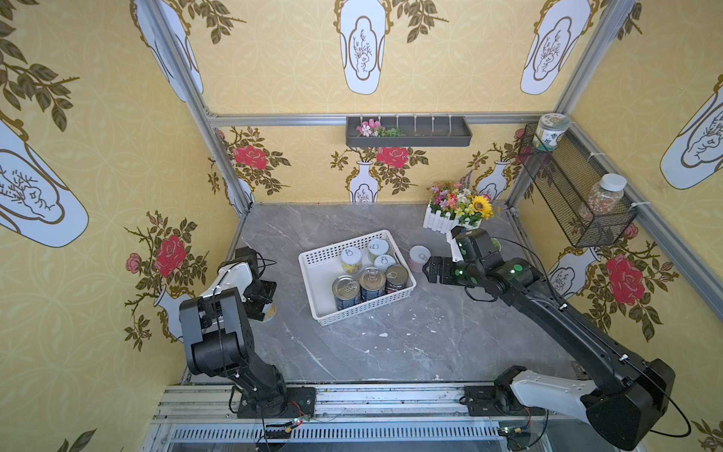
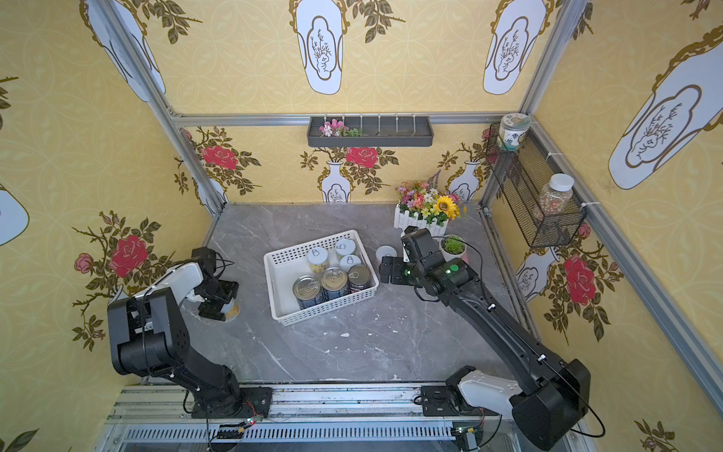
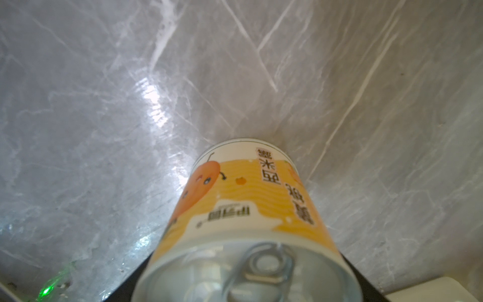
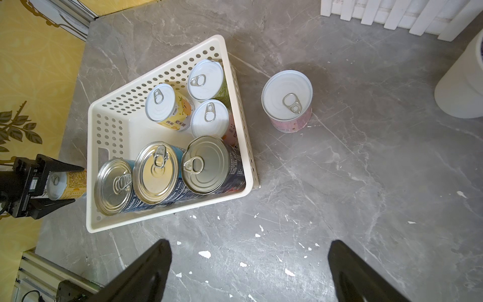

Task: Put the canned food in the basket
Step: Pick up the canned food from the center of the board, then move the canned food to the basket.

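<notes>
The white perforated basket (image 1: 344, 242) (image 2: 313, 246) (image 4: 156, 217) sits mid-table and holds several upright cans. A pink can (image 1: 419, 258) (image 2: 386, 253) (image 4: 287, 100) stands on the table just right of the basket. At the table's left edge, my left gripper (image 1: 262, 301) (image 4: 78, 184) points down, shut on a yellow-orange can (image 2: 232, 310) (image 3: 248, 204) (image 4: 69, 183). That can is upright, with its base at or near the tabletop. My right gripper (image 1: 428, 270) (image 4: 249, 243) hovers open and empty over bare table. It is beside the basket's right wall and near the pink can.
A white picket planter of flowers (image 1: 450, 219) stands at the back right. A white pot with a succulent (image 2: 453, 246) (image 4: 465, 86) is beside the right arm. A black wire wall basket (image 1: 567, 195) holds jars, and a grey wall tray (image 1: 409, 131) hangs behind.
</notes>
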Controlling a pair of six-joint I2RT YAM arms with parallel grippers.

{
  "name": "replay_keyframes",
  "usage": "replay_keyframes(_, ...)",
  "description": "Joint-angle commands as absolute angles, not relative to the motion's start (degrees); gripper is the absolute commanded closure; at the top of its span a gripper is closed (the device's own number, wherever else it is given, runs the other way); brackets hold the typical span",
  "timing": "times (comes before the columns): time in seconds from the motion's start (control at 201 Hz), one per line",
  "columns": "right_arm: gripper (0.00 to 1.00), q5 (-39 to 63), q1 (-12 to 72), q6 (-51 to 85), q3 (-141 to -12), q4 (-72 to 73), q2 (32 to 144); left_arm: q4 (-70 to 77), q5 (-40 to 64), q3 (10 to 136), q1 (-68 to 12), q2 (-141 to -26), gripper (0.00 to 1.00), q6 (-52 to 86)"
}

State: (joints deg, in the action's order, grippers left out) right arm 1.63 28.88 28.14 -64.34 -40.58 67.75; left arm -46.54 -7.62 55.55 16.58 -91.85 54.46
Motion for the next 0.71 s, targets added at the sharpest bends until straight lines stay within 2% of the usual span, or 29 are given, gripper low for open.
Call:
replay_keyframes(0.0, 0.03, 1.6, 29.0, 27.5, -64.8, -39.7, 67.8, -48.9, -6.0, 56.5, 16.6, -91.1, 0.40, 54.8)
replay_keyframes(0.219, 0.03, 1.2, 29.0, 27.4, -64.8, -39.6, 67.5, -52.6, -1.2, 58.9, 16.4, -83.9, 0.51, 55.6)
replay_keyframes(0.473, 0.03, 0.0, 28.8, 27.5, -64.6, -39.1, 68.3, -61.3, -0.6, 71.1, 13.8, -78.4, 0.50, 56.2)
replay_keyframes(0.702, 0.03, -0.3, 28.7, 27.5, -64.5, -38.9, 68.0, -66.4, -3.8, 86.5, 2.9, -79.7, 0.49, 61.1)
